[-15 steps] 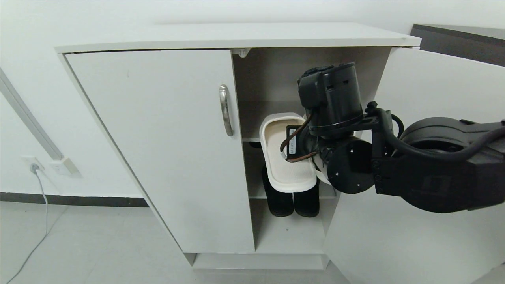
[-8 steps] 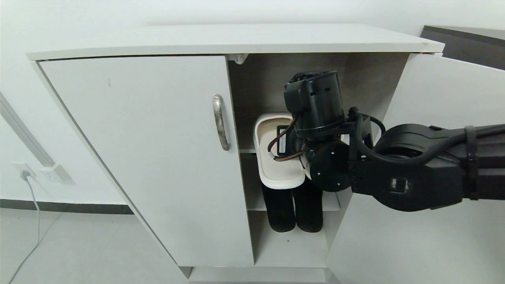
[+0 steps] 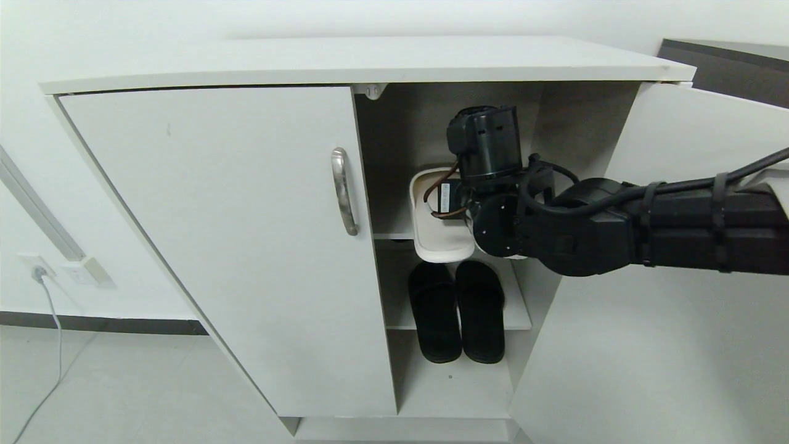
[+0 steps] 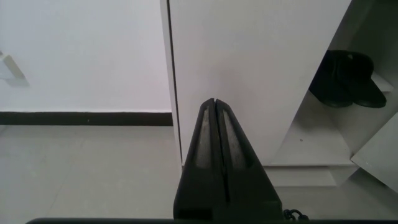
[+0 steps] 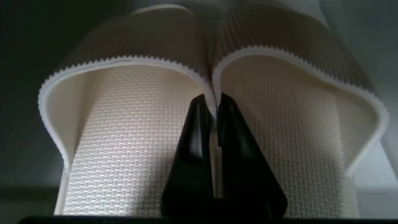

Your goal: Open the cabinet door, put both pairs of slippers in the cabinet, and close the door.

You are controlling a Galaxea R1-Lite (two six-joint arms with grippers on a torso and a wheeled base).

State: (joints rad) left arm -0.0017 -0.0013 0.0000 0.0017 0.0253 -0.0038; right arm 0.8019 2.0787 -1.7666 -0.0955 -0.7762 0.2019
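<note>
The right jaws are nearly closed on the white slippers (image 5: pixel 124 130), pinching the two inner strap edges together so that one grip carries the pair side by side. That is a sensible hold, since both must go in at once. The pair is at the front edge of the upper shelf (image 3: pixel 392 236) inside the cabinet (image 3: pixel 370 58), toes pointing inward and heels overhanging that edge. Whether the soles rest on the shelf I cannot tell. The right door (image 3: pixel 678 142) stands wide open, which gives the arm room to reach in, while the left door (image 3: pixel 216 234) is closed, its handle (image 3: pixel 343 192) well apart from either arm. The black slippers (image 3: pixel 456 311) lie flat and side by side on the lower shelf (image 3: pixel 399 325), toes in and heels a little past its front edge. I judge that half of the stowing is done, with the white pair being set down and the door yet to be closed. The left jaws are pressed together with nothing between them, low in front of the closed left door and above the floor (image 4: pixel 81 168), out of the working arm's way. The right wrist view makes plain the pinch on the straps, which the arm's wrist covers in the head view. The head view in turn tells which shelf each pair is at and how the doors stand. The left wrist view adds the black pair's overhanging ends, seen from low down.
</note>
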